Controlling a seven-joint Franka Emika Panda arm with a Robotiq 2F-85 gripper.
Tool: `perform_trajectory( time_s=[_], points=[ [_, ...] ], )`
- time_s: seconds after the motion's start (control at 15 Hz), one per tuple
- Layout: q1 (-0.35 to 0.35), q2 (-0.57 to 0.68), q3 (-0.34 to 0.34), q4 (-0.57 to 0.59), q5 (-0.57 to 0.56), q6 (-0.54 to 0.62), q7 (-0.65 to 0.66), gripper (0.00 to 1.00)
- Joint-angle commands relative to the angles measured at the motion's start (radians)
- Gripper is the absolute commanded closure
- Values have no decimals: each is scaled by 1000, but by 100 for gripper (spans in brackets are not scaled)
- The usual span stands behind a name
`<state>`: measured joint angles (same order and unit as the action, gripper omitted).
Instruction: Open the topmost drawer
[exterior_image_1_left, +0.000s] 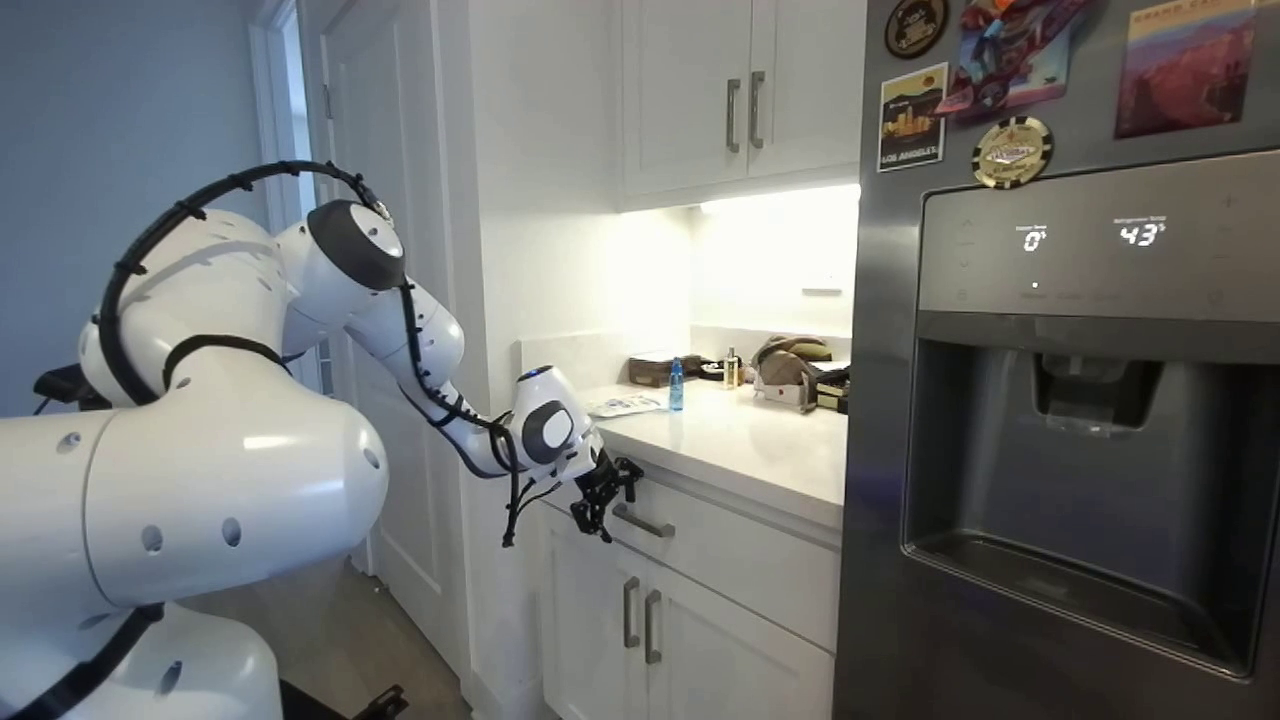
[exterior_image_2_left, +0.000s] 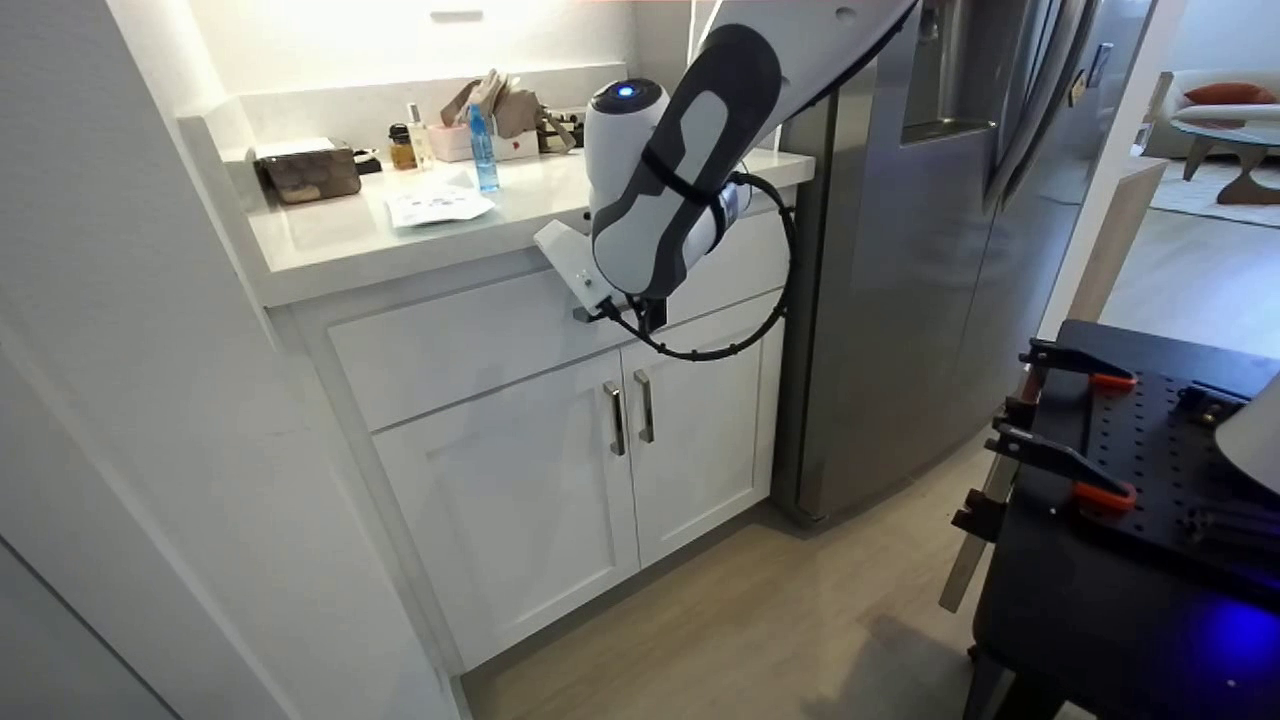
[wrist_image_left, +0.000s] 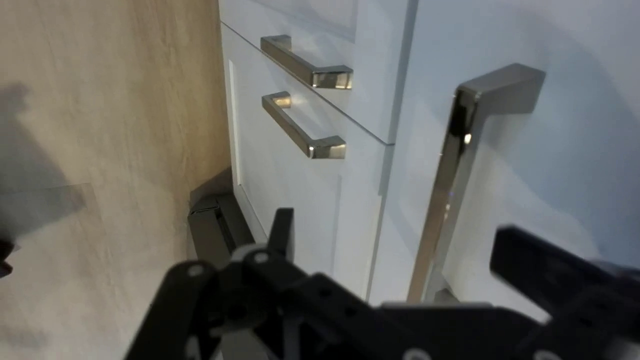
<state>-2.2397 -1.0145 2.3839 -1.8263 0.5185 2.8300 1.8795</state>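
Note:
The topmost drawer is a wide, shallow white panel (exterior_image_1_left: 745, 550) just under the countertop, shut. It also shows in an exterior view (exterior_image_2_left: 460, 345) and in the wrist view (wrist_image_left: 590, 120). Its silver bar handle (exterior_image_1_left: 645, 522) runs up the right part of the wrist view (wrist_image_left: 442, 190). My gripper (exterior_image_1_left: 618, 505) is at the drawer front, by the handle's end. In the wrist view the gripper (wrist_image_left: 395, 232) is open, with one finger on each side of the handle and a gap to both. In an exterior view the arm hides the gripper and most of the handle (exterior_image_2_left: 583, 314).
Two white cabinet doors (exterior_image_2_left: 520, 500) with vertical bar handles (wrist_image_left: 305, 125) sit below the drawer. The countertop (exterior_image_1_left: 740, 440) above holds a blue bottle (exterior_image_1_left: 676, 385) and papers (exterior_image_2_left: 437, 203). A grey refrigerator (exterior_image_1_left: 1080, 600) stands beside the cabinet.

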Motion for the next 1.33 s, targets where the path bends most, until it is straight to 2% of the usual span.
perform_trajectory(
  time_s=[0.0, 0.13, 0.33, 0.6, 0.93, 1.27],
  points=[
    [17, 78, 43, -88, 47, -90, -116, 0],
    [41, 86, 37, -120, 66, -127, -151, 0],
    [105, 49, -14, -149, 108, -93, -135, 0],
    [152, 29, -71, -153, 155, -76, -127, 0],
    [171, -4, -114, -129, 214, -52, -124, 0],
    [149, -56, -102, -103, 263, -7, -137, 0]
  ],
)
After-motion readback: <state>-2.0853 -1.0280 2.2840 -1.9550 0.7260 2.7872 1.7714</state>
